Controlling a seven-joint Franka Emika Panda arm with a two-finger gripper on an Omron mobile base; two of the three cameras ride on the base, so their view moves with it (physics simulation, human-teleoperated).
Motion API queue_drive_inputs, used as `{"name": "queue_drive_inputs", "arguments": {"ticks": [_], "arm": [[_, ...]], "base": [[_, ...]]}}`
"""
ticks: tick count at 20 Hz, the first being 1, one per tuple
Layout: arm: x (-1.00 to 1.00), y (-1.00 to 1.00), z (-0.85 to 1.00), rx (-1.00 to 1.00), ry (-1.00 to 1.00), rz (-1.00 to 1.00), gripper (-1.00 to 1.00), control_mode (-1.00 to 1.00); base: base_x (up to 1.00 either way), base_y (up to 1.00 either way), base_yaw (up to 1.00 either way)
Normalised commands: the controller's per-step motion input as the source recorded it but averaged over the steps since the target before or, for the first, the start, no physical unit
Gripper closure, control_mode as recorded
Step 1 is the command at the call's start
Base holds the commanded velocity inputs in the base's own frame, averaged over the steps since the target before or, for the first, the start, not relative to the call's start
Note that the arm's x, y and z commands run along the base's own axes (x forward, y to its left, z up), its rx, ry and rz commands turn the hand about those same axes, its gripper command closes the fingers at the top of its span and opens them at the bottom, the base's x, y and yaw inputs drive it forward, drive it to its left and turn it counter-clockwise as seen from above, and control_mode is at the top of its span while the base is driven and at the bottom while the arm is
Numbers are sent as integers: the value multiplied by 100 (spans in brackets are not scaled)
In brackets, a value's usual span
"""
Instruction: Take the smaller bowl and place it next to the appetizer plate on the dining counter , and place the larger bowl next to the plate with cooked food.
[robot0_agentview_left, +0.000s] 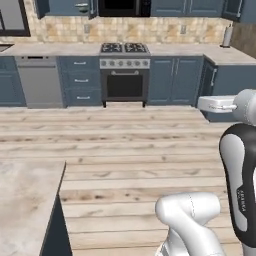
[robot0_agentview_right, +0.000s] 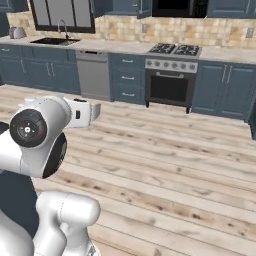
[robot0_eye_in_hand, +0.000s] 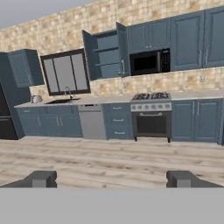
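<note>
Fingertips (robot0_eye_in_hand: 41, 178) wide apart at bottom of hand view; our gripper (robot0_eye_in_hand: 112, 179) fully open, holding nothing. Dining counter (robot0_agentview_left: 25, 200) corner at our left, bare part. Upper cabinet (robot0_eye_in_hand: 105, 52) open, possibly empty; bowls, plates unlocated. We can't confirm any placement.

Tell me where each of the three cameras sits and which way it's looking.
Left base view: behind the arm's left, facing the stove across the wood floor; arm at right, dining counter corner at lower left.
Right base view: behind the arm's right, facing the same stove and the sink; arm at lower left.
Hand view: on the hand, level toward the kitchen wall; open claw tips at bottom.
Shared: stove, dishwasher, floor.
</note>
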Motion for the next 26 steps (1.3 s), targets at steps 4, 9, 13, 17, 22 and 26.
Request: {"name": "queue_drive_inputs", "arguments": {"ticks": [4,9,13,17,22,26], "arm": [[0,0,0,0,0,0,-100,100],[0,0,0,0,0,0,-100,100],[0,0,0,0,0,0,-100,100],[0,0,0,0,0,0,-100,100],[0,0,0,0,0,0,-100,100],[0,0,0,0,0,0,-100,100]], "base": [[100,0,18],[100,0,15],[100,19,6],[100,42,1],[100,58,0],[100,46,0]]}}
